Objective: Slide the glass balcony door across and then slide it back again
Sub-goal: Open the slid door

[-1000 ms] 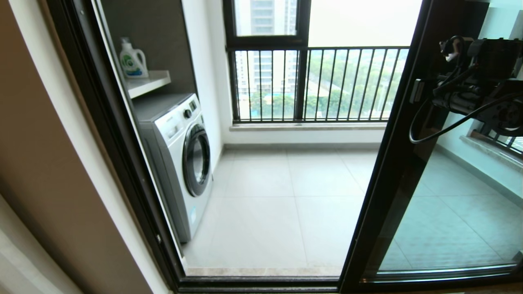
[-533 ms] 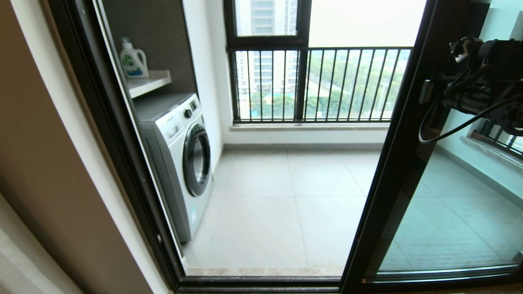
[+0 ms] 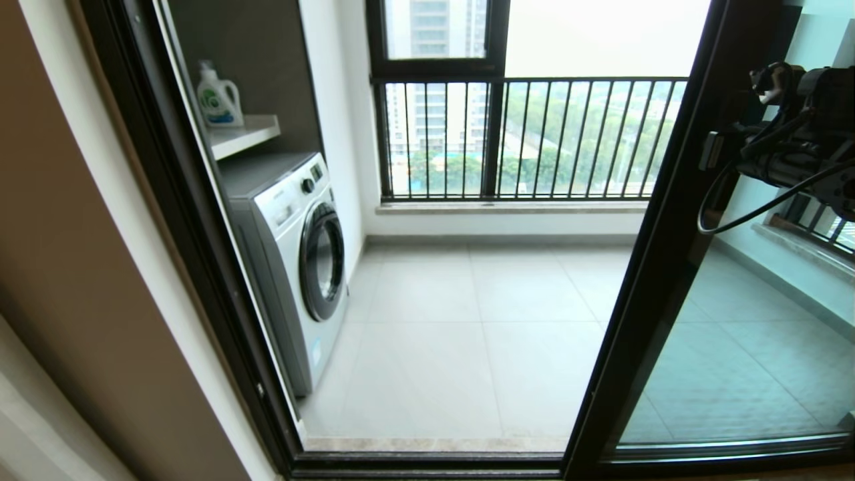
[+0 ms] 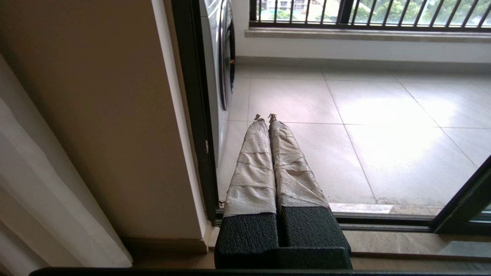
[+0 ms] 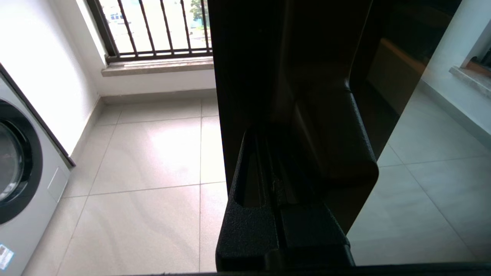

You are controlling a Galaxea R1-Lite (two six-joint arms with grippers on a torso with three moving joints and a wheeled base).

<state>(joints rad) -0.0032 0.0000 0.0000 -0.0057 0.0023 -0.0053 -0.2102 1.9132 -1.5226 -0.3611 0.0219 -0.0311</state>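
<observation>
The tall clear glass balcony door in its slim black metal frame (image 3: 658,267) stands in the right part of the head view, its leading upright slanting from the upper right down to the bottom centre-right, with the doorway open to the left of it onto the pale tiled balcony floor (image 3: 467,334). The right end effector (image 3: 718,150) sits at the upper right of that frame, pressed against the inner side of the door's upright at handle height; in the right wrist view its dark fingers (image 5: 249,184) lie right up against the black upright and the short bar handle (image 5: 337,138), but whether they are clenched on it or released cannot be told. The left end effector (image 4: 264,117) appears only in the left wrist view, low at the centre of the frame, its two tape-wrapped fingers (image 4: 253,165) pressed together and grasping nothing, near the door sill and well apart from the door. A white front-loading washing machine (image 3: 300,260) stands at the left of the balcony, with a white detergent bottle (image 3: 217,97) on the shelf (image 3: 247,133) above it.
</observation>
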